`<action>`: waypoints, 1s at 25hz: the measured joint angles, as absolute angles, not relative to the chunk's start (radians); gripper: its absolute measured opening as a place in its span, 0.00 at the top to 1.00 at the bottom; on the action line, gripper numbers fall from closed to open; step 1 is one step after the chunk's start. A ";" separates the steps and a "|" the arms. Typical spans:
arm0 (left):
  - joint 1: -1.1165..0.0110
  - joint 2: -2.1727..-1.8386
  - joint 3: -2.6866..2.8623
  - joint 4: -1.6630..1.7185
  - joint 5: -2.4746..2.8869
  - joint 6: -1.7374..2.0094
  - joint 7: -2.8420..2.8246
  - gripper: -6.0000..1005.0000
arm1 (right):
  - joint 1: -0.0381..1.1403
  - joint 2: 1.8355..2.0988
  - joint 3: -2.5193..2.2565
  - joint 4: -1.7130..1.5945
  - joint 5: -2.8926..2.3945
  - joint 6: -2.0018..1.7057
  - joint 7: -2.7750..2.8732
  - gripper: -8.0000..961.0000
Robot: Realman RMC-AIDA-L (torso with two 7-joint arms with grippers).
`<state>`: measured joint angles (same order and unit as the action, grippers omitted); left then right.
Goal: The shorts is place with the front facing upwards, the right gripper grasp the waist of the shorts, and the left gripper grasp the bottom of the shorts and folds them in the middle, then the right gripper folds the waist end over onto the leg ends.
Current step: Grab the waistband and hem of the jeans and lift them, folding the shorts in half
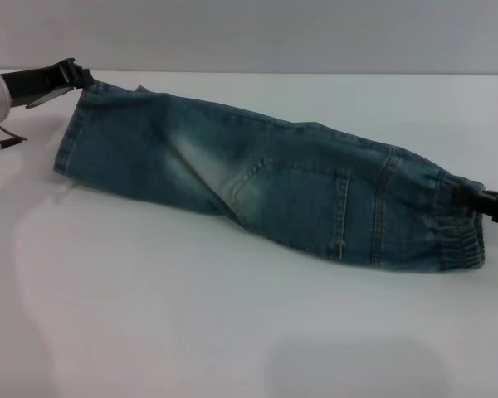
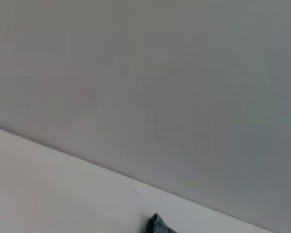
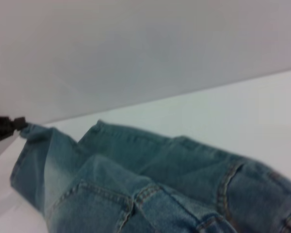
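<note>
Head view, left to right. The left gripper (image 1: 81, 76) pinches the far corner of the bottom of the shorts (image 1: 73, 137), the straight hem hanging off it toward the white worktop (image 1: 232, 332). From there the shorts (image 1: 257, 182) run across the middle of the worktop, already doubled lengthwise so that one leg lies over the other, a pocket seam and a pale faded patch facing up. At the far right, the waist of the shorts (image 1: 456, 228), puckered and dark, meets the right gripper (image 1: 491, 203), which I judge to be pinched on the band, though only its tip is in view.

As I read it, the lengthwise fold is made and I am laying it flat. To do this well I would keep both ends level and lightly taut, lower them together so the upper layer's edges settle on the lower one, and avoid dragging either end sideways. The sag at the middle suggests slack; a gentle outward pull should remove it before release.
</note>
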<state>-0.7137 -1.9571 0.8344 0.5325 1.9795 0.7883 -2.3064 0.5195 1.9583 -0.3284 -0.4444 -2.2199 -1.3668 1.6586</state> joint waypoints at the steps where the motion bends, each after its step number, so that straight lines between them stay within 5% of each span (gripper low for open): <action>1: -0.717 -1.960 0.834 0.533 1.980 0.784 -2.303 0.89 | 0.516 1.960 -0.326 -0.445 -2.204 -1.360 1.650 0.98; 16: -0.765 -1.974 0.834 0.525 1.987 0.743 -2.271 0.88 | 0.419 2.019 -0.315 -0.443 -1.982 -1.275 1.514 0.98; 25: -0.764 -1.976 0.835 0.520 2.038 0.703 -2.274 0.88 | 0.392 2.020 -0.311 -0.448 -1.962 -1.262 1.504 0.98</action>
